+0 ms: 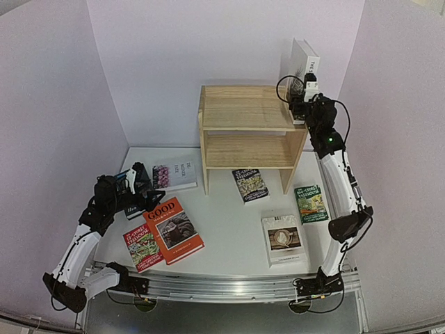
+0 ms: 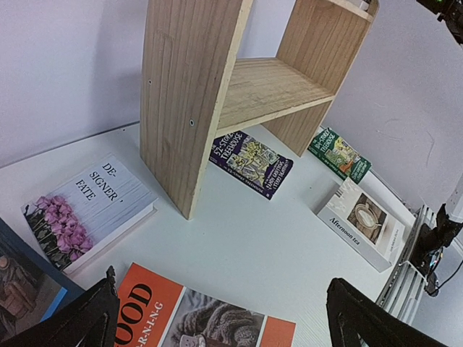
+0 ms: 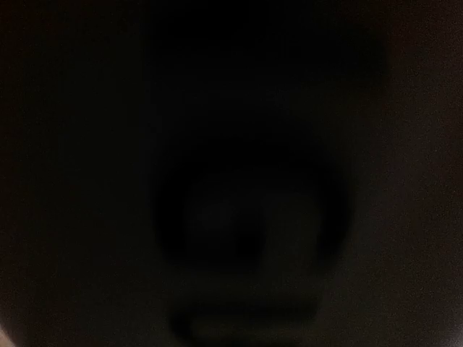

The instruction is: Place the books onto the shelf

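The right claw (image 1: 308, 92) is at the foot of a white book (image 1: 303, 59), which stands upright at the right end of the shelf's (image 1: 243, 108) top. Whether that claw is clenched on the book or released cannot be told. The left claw (image 2: 224, 318) is released and empty. It hovers above the orange book (image 2: 145, 303) on the surface (image 2: 253, 238), with a flower-cover book (image 2: 94, 202) beyond it and the shelf ahead.
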{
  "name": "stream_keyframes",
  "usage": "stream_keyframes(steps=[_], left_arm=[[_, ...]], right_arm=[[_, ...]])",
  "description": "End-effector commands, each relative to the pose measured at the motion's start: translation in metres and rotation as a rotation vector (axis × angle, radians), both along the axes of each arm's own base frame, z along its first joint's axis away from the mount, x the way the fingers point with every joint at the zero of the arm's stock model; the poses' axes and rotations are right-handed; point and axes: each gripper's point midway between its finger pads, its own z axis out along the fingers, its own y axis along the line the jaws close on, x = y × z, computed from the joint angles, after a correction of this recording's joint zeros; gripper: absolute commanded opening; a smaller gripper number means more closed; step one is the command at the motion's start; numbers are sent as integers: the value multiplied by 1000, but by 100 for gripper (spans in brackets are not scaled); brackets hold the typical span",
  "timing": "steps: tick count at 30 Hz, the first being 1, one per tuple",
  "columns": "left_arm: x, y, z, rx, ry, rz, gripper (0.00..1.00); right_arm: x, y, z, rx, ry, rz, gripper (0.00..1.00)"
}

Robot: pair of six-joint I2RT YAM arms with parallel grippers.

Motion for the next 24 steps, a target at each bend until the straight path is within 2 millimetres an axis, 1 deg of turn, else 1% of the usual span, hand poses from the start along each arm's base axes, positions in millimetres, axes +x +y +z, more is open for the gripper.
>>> stream_keyframes(steps=[1,3,7,10,13,16,18,20,22,24], left_arm=[[1,-2,5,-8,-20,-12,100],[0,-3,3,-5,-4,-20,100],[-3,-4,-9,31,65,-43,100],[-4,-5,-17,63,114,-58,100],[-5,-9,-17,76,110,-96,100],[-4,-13,-13,65,111,-119,100],[-1,-14,-14,70,119,-116,100],[1,-12,-17,89,138,-104,100],[3,-11,-28,128,196,-106,100],[2,-8,-48,205,308,-123,100]], right_arm=[[-15,-8,15,13,-23,-11,84],[-21,-10,18,22,-27,-11,88],[-36,-14,25,38,-36,-4,90],[-42,-17,25,45,-38,-7,91],[-43,-20,22,45,-31,-25,92],[-47,-21,24,45,-34,-26,93],[-51,-20,27,51,-39,-12,93],[-61,-21,32,67,-48,6,94],[-71,-20,30,82,-41,28,94],[-87,-21,34,96,-47,55,95]])
